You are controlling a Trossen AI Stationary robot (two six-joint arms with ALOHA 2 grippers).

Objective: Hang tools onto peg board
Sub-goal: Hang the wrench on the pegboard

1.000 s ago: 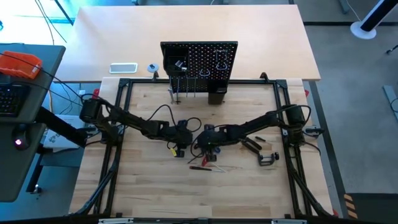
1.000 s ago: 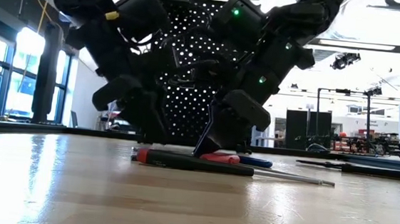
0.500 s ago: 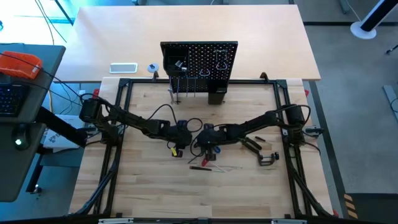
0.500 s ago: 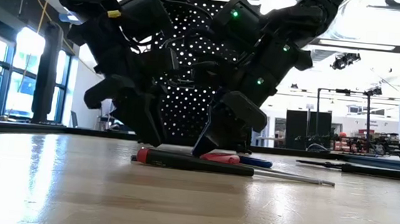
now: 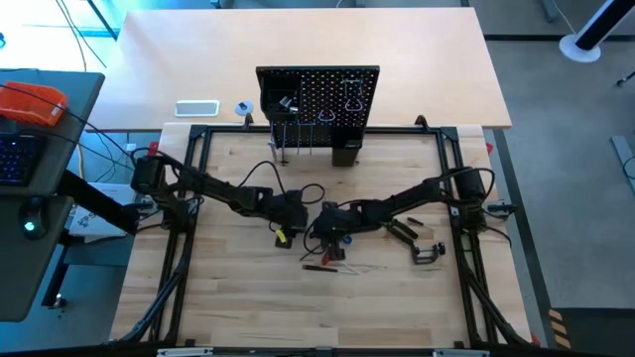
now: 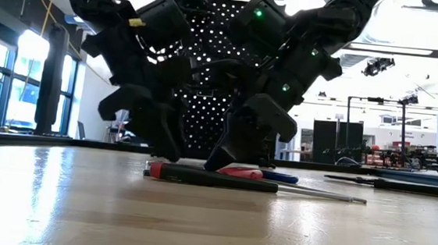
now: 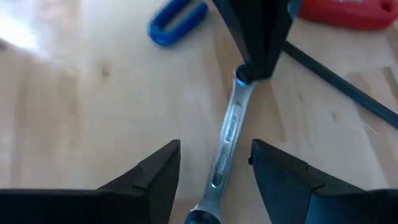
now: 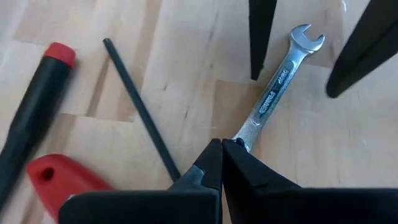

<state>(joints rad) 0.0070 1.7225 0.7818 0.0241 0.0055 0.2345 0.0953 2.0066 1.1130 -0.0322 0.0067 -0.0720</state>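
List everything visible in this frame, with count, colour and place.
wrench: one, silver, flat on the table between the two grippers
screwdriver: one, black with red cap, near table middle
T hex key: one, blue handle, beside the wrench
C-clamp: one, black, right side of the table
peg board: one, black, upright at the table's far edge
table: one, light wood
left gripper: open, straddling the wrench
right gripper: shut on the wrench's end
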